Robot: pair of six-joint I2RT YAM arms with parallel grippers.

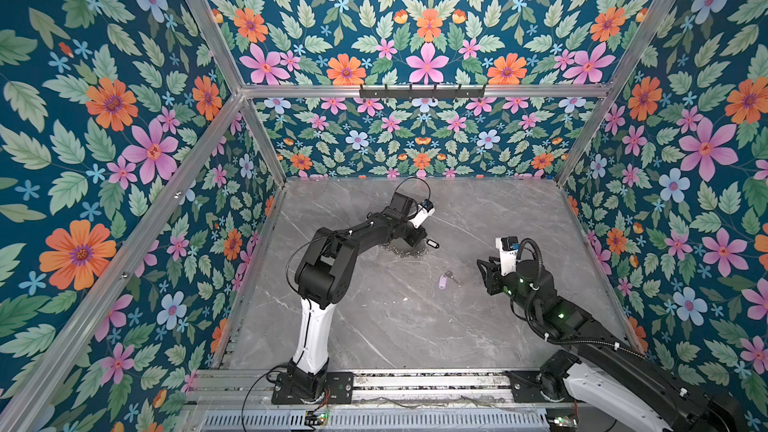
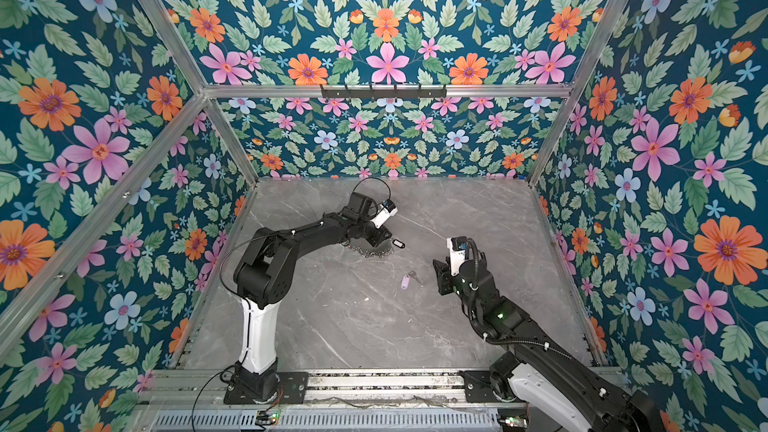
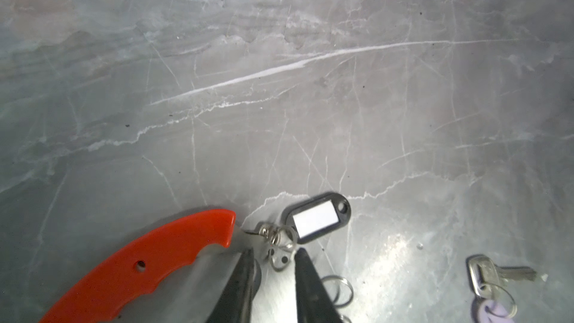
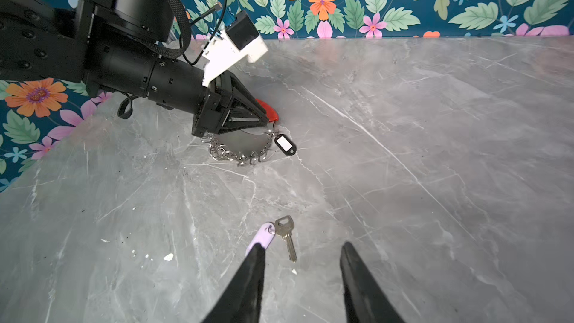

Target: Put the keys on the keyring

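The keyring lies on the table under my left gripper [image 3: 275,253]: its red curved section [image 3: 149,262] and its row of silver rings [image 4: 239,156] both show. The key with the black-framed white tag [image 3: 316,217] rests at the end of the red section, and its small rings bunch around the loop's wire. Its silver head lies between my left jaws, which stand apart. The key with the lilac tag [image 4: 262,237] lies loose on the table [image 1: 395,326]. My right gripper [image 4: 302,246] hovers open well above the table, off to the right of it. In both top views this key [image 1: 444,281] [image 2: 406,281] sits left of the right gripper [image 1: 484,270].
Flowered walls close in the grey marble table on three sides. A black hook rail [image 1: 422,92] hangs high on the back wall. Small white crumbs [image 4: 167,256] lie near the lilac-tagged key. Both arm bases stand on the front rail.
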